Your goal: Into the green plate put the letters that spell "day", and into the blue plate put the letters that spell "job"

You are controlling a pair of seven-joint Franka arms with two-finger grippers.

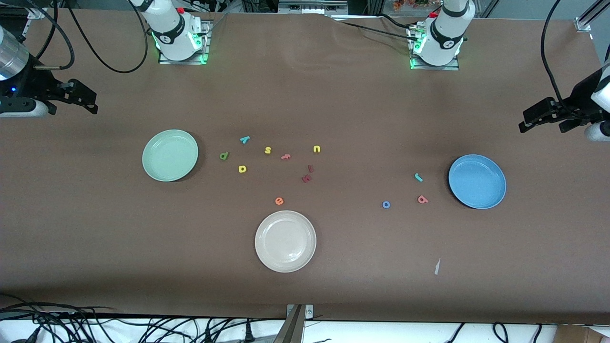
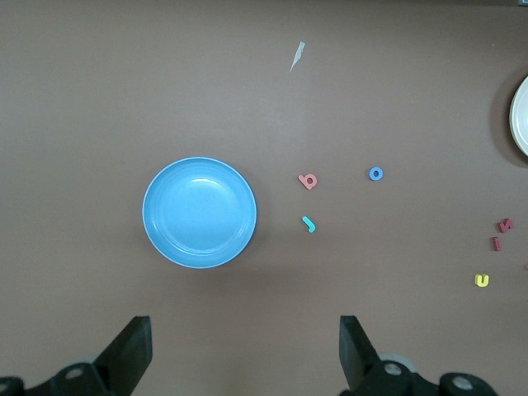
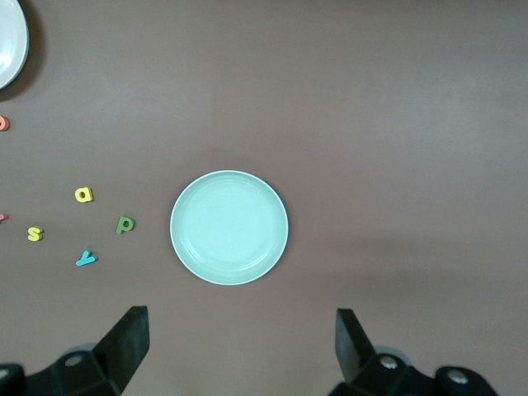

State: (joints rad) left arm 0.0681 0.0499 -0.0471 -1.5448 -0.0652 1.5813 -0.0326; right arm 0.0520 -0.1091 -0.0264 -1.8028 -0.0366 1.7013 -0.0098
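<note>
Risk: lookalike mix-up. Left gripper (image 2: 243, 355) and right gripper (image 3: 239, 351) hang wide, empty. Yellow "a" (image 1: 242, 168) lies just beside green plate (image 1: 170, 155), near yellow "s" (image 1: 268, 150); "j" (image 1: 418, 177), "o" (image 1: 386, 205), "b" (image 1: 422, 199) beside blue plate (image 1: 477, 181).

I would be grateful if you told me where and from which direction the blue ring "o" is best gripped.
Probably straight from above: the blue "o" lies flat on the table, apart from the salmon "b". Pinch across the whole ring by its outer edge; being round, any finger angle should serve. The open left gripper looks best placed.
</note>
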